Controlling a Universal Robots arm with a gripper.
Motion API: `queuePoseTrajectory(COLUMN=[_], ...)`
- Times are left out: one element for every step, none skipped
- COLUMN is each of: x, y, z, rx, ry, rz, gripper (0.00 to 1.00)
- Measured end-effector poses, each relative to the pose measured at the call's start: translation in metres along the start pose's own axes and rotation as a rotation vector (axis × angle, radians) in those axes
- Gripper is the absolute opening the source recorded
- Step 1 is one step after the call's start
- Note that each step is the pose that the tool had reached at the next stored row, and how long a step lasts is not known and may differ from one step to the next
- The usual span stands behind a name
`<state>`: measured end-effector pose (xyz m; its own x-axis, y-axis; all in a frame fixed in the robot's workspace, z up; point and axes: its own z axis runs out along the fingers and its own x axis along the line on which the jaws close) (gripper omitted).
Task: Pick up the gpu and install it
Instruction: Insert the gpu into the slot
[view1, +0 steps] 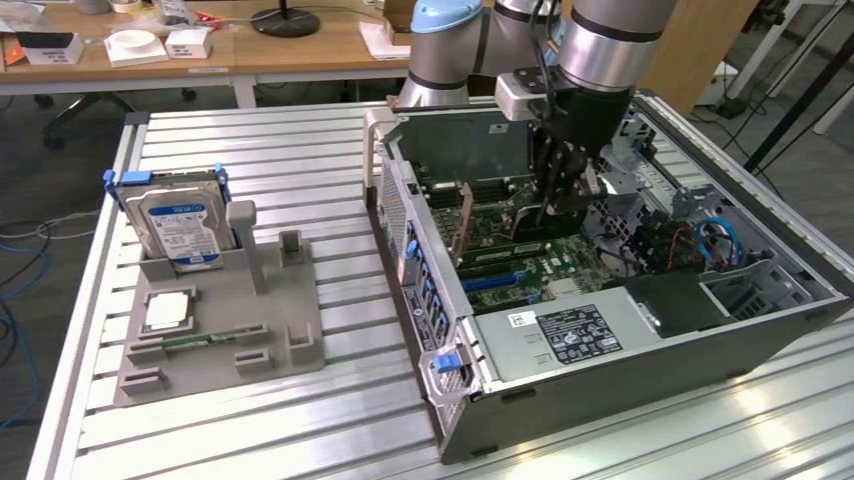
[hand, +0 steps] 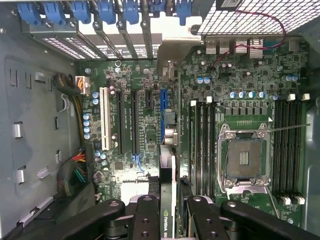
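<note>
The gpu (hand: 167, 190) is a thin card seen edge-on in the wrist view, with a green logo near my fingers. It runs up to its silver end bracket (hand: 172, 55) at the case's rear slots. My gripper (hand: 173, 222) is shut on it, one black finger (hand: 147, 220) on each side. The card hangs upright just over the motherboard (hand: 250, 90), alongside the blue slot (hand: 163, 107). In the exterior view the gripper (view1: 558, 205) reaches down inside the open computer case (view1: 414, 300), and the gpu (view1: 461, 225) stands on edge toward the exterior view's left of it.
An empty processor socket (hand: 245, 160) and memory slots (hand: 202, 145) lie beside the card. A white slot (hand: 104, 117) and cable bundles (hand: 75, 170) sit on the other side. Outside the case, a grey holder (view1: 287, 350) carries a blue-labelled hard drive (view1: 180, 225) and a processor chip (view1: 167, 312).
</note>
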<state>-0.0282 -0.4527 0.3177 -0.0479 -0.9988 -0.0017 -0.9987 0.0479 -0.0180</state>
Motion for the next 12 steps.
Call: queuePoseTrajectory(x=[0.0, 0.0, 0.0, 0.0, 0.0, 0.001, 0.001, 0.002, 0.003, 0.003, 0.003, 0.004], y=[0.0, 0.0, 0.0, 0.0001, 0.0001, 0.0001, 0.0001, 0.0001, 0.0002, 0.0004, 0.0006, 0.0018], z=[0.0, 0.0004, 0.0012, 0.0021, 0.0033, 0.0049, 0.0066, 0.0083, 0.0101, 0.0119, 0.0137, 0.0211], rx=[0.0, 0.0001, 0.0002, 0.0001, 0.0001, 0.0001, 0.0001, 0.0001, 0.0001, 0.0, 0.0, 0.0001], ry=[-0.0001, -0.0001, -0.0005, -0.0003, 0.0, -0.0003, -0.0001, -0.0001, -0.0001, -0.0001, 0.0, 0.0], rz=[0.0, 0.0, 0.0, 0.0, 0.0, 0.0, 0.0, 0.0, 0.0, 0.0, 0.0, 0.0], gripper=[0.26, 0.26, 0.26, 0.26, 0.26, 0.26, 0.26, 0.26, 0.26, 0.26, 0.26, 0.26])
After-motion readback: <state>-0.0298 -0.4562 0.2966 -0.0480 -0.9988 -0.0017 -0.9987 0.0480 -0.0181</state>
